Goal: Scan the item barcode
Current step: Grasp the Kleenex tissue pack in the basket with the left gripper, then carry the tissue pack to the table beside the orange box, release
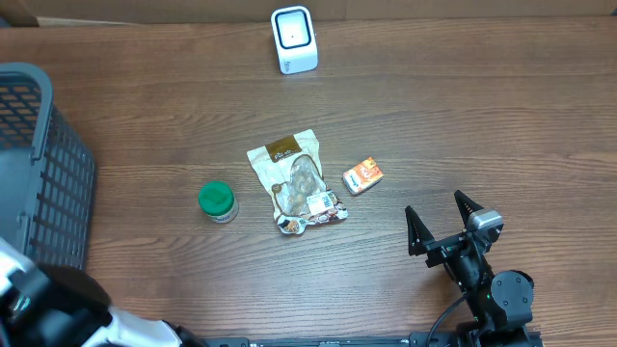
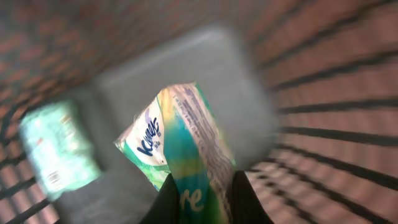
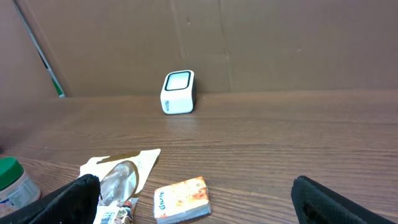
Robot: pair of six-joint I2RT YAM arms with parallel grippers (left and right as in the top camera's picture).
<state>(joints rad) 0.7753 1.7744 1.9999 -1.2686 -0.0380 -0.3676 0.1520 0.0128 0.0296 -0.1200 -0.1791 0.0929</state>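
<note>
- My left pincer (image 2: 205,182) is clamped tight on a soft tissue pack (image 2: 180,134) in white, green and teal. It grips the pack's lower end, which is hidden between my fingers (image 2: 165,202) and cut off by the bottom of the frame.
- That wrist view is smeared with blur. I can make out only part of a blue brand word on the pack, and I can't find a barcode on the face that shows.
- The pack is inside the grey mesh basket (image 2: 323,93). It is lifted clear of the basket floor.
- A second, pale green packet (image 2: 56,149) lies to the left on the basket floor. Its white label is too blurred to read.
- From overhead the basket is cut by the left edge, and only part of my left arm (image 1: 43,299) shows at the bottom-left corner. The pincer and pack are out of sight there.
- My right pincer (image 1: 435,204) has its fingers spread wide with nothing between them, over the bench (image 1: 482,116) near the front right.
- The white scanner (image 1: 294,39) stands at the far edge of the bench, well apart from the basket.
- Mid-bench lies a snack pouch (image 1: 294,181), with a small orange box (image 1: 362,175) just to its right and a green-lidded jar (image 1: 217,201) to its left.
- In the right wrist view the jar is cut by the frame's left edge and one of my fingers partly covers the pouch.
</note>
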